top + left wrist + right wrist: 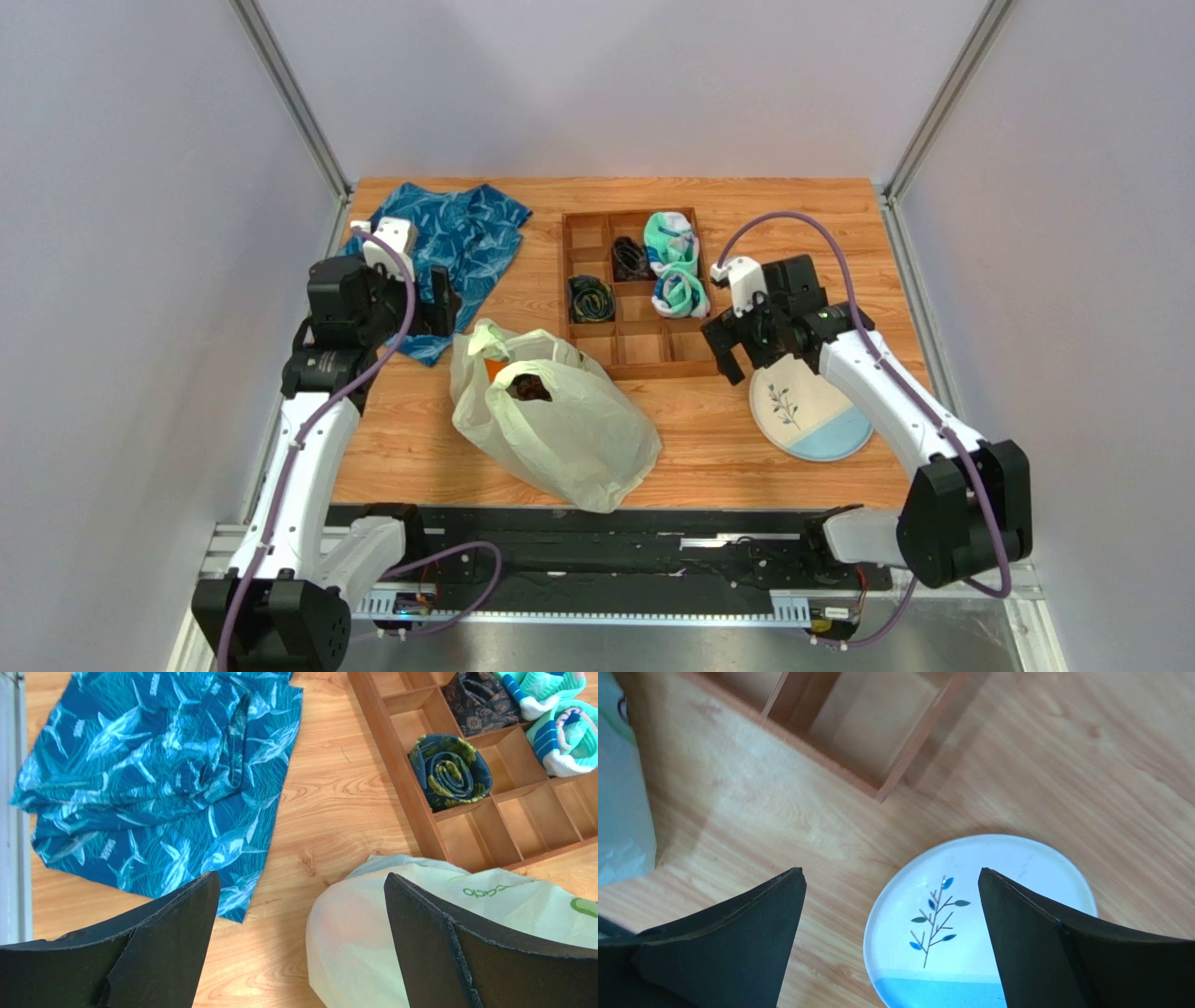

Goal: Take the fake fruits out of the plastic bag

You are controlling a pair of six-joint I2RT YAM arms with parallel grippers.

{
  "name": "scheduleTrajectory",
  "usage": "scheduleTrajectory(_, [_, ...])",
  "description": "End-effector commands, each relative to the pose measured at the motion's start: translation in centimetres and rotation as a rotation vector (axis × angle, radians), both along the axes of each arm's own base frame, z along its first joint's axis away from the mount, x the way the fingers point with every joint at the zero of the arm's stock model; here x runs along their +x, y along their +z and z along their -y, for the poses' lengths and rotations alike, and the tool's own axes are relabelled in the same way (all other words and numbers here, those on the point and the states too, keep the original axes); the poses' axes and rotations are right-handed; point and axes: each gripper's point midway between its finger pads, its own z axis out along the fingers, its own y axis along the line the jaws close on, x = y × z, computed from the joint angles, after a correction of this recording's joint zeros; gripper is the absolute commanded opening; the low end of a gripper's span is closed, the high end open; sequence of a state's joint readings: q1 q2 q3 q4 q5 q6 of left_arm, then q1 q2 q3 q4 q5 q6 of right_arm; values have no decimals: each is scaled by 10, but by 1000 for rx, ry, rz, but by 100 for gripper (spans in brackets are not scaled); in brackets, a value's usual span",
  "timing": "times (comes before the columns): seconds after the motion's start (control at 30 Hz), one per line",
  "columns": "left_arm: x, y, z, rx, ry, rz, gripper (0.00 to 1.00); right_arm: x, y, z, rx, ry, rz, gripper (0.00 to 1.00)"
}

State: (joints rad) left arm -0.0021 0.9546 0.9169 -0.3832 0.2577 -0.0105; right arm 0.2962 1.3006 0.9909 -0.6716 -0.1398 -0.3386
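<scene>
2 hands spread wide and empty — left hand (300, 879), right hand (891, 872); fake fruits (529, 387) inside the plastic bag (578, 445).

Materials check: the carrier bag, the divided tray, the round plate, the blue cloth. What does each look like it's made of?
Bag: thin plastic film, pale, semi-translucent, heavily crinkled.
Divided tray: wood or wood-look board, matte brown, grain visible on the walls.
Plate: probably glazed ceramic, glossy white with a painted sprig and blue band; melamine is possible.
Cloth: soft printed fabric, lying in loose folds.
</scene>
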Motion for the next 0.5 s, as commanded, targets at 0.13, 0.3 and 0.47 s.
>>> scheduleTrajectory(0.13, [-13,5,-7,-103,10,25,96,-23,-5,-33,-7,402,-146,86])
scheduleTrajectory(0.3, [-20,7,-17,-73,31,38,96,-39,-19,-53,-41,537,-198,16])
scheduleTrajectory(0.47, [-22,8,-16,-77,19,45,95,-62,-52,-72,-114,674,-316,0])
